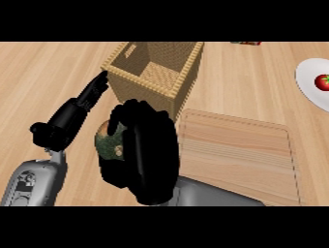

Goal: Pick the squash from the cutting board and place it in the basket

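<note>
While the right hand hangs over the counter just left of the cutting board, its black fingers are curled down around the squash, and that is where the squash sits: wrapped in that hand, off the board, with only a mottled green and tan patch peeking out on the hand's left side. The hand covers most of it, so its full shape can't be made out. Up beyond the fingertips stands the basket, a woven box with an open top, its near corner close to the hand; the squash is short of it, not over the opening. Over on the left, the left hand shows beside the basket's left wall, fingers straight and together, pointing up toward the basket's rim, holding nothing. Whether those fingertips touch the wall, I can't tell. Its grey forearm comes in from the lower left. Far out at the right edge, a white plate carries a red tomato, well apart from the board.
</note>
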Tool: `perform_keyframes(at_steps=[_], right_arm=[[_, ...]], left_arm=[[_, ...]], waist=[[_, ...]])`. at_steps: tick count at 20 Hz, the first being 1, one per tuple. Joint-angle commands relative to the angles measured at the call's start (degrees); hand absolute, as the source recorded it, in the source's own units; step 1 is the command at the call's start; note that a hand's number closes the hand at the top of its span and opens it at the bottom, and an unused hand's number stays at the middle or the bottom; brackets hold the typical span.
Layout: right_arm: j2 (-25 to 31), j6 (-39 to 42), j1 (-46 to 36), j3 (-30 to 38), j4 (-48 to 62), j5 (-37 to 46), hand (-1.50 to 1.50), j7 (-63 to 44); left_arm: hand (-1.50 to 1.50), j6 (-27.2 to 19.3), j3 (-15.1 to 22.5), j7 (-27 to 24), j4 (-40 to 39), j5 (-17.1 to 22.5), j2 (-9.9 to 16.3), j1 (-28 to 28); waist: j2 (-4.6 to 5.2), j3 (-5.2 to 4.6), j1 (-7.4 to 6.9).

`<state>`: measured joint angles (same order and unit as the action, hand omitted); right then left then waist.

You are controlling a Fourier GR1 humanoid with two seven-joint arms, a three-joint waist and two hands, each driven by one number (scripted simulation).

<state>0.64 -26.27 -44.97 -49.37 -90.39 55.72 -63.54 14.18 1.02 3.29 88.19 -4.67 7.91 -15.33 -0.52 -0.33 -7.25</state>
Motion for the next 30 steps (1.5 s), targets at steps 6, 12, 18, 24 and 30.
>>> perform_keyframes(at_steps=[6, 12, 18, 24, 30], right_arm=[[-0.6, -1.4, -13.8, 6.2, 8.4, 0.2, 1.5, -16.1], [-0.6, -2.0, -22.5, 11.9, 16.8, 1.0, 1.5, -18.5], [-0.6, -5.9, -29.5, 18.5, 24.7, 3.8, 1.5, -19.4], [-0.6, -8.7, -32.3, 21.4, 33.9, 5.4, 1.5, -19.9], [-0.6, -11.5, -33.2, 21.7, 39.2, 2.3, 1.5, -19.3]], left_arm=[[0.0, 0.2, -0.7, -0.4, -1.0, 0.2, 0.5, -0.9], [0.0, 0.6, -0.5, -1.8, -1.4, 0.0, 0.6, -0.3], [0.0, -0.2, -1.2, -0.9, -1.8, -0.4, 0.8, -2.3], [0.0, -1.6, 0.7, -2.0, -0.4, -1.4, -1.4, 0.2], [0.0, -1.9, -0.7, -3.5, -2.3, -1.6, -0.6, -0.3]], waist=[[0.18, -0.09, 0.02], [0.43, -0.14, -0.55], [0.84, -0.01, 0.43], [1.07, 0.05, 0.56], [1.36, 0.09, 1.77]])
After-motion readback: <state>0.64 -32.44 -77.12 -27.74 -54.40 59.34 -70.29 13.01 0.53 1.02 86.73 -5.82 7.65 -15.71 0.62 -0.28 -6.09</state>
